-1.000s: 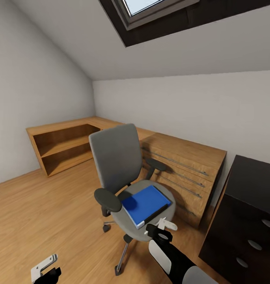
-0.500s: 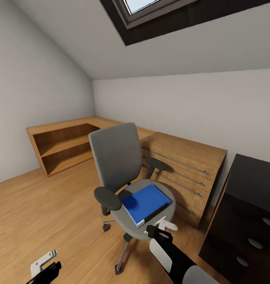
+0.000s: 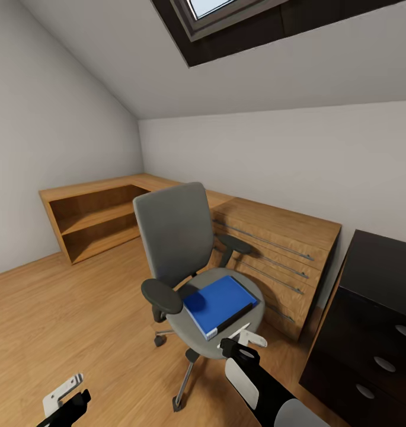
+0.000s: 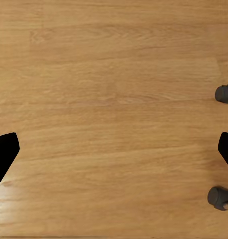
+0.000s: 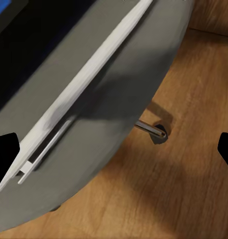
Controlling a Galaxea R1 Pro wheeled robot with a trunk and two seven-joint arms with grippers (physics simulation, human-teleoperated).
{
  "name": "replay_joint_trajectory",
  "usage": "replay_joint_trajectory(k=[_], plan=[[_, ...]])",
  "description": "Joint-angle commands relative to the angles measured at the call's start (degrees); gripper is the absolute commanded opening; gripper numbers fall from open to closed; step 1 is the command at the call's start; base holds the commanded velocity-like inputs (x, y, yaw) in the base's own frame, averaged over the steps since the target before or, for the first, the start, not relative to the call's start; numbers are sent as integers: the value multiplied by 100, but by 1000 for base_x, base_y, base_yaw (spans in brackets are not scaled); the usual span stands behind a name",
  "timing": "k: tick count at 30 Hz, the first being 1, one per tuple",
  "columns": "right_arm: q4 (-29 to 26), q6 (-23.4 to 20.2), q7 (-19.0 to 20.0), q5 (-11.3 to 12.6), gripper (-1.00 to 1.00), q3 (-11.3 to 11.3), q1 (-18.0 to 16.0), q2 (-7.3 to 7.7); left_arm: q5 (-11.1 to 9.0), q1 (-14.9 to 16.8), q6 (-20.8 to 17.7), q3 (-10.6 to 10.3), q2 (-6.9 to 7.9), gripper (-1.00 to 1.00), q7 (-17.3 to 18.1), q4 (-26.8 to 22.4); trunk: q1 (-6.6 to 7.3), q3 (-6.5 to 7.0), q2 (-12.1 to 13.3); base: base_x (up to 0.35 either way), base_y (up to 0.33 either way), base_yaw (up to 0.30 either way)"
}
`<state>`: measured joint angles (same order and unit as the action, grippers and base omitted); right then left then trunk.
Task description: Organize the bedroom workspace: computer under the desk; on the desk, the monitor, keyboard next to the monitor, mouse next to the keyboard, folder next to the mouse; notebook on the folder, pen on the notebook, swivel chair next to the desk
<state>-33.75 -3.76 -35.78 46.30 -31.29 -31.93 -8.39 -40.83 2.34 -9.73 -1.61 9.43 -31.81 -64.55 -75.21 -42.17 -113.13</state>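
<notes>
The swivel chair (image 3: 173, 237) stands in the middle of the room with the blue folder (image 3: 217, 303) flat on its grey seat (image 5: 118, 114). My right gripper (image 3: 245, 337) hovers open just in front of the seat's front edge, close to the white pen beside the folder, touching neither. In the right wrist view its dark fingertips (image 5: 5, 154) stand wide apart. Down at the lower left, my left gripper (image 3: 65, 402) hangs open over the wooden floor, beside two chair casters (image 4: 223, 93). The desk's black drawer unit (image 3: 374, 308) is at the right.
A light wooden drawer chest (image 3: 274, 249) stands against the wall right behind the chair. A low wooden shelf unit (image 3: 90, 219) fills the left corner. The ceiling slopes down with a skylight (image 3: 226, 12). Open floor (image 3: 78, 320) lies left of the chair.
The whole picture has shifted slightly, so the camera moved. The left gripper sits a little higher in the picture. The right gripper and folder keep their places.
</notes>
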Motion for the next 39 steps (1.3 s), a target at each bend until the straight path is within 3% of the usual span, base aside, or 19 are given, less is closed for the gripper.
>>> replay_joint_trajectory(k=[1, 7, 15, 39], plan=[[-9, -32, -43, 11, 100, -27, -6, 4, -24, 3, -14, -20, 7, 100, -41, 31, 1, -6, -3, 0, 0, 0], [-9, -29, -41, 11, 100, -27, -6, 4, -19, 3, -13, -37, 7, 100, -37, 104, 1, -6, -3, 30, 16, 0], [-9, -14, -38, 11, 100, -27, -6, 4, -22, 3, -12, -289, 7, 100, -45, 192, 1, -6, -3, 18, 10, 0], [-9, -11, -43, 11, 100, -27, -6, 4, -20, 3, -2, -322, 7, 100, -45, 209, 1, -6, -3, 37, 14, 0]])
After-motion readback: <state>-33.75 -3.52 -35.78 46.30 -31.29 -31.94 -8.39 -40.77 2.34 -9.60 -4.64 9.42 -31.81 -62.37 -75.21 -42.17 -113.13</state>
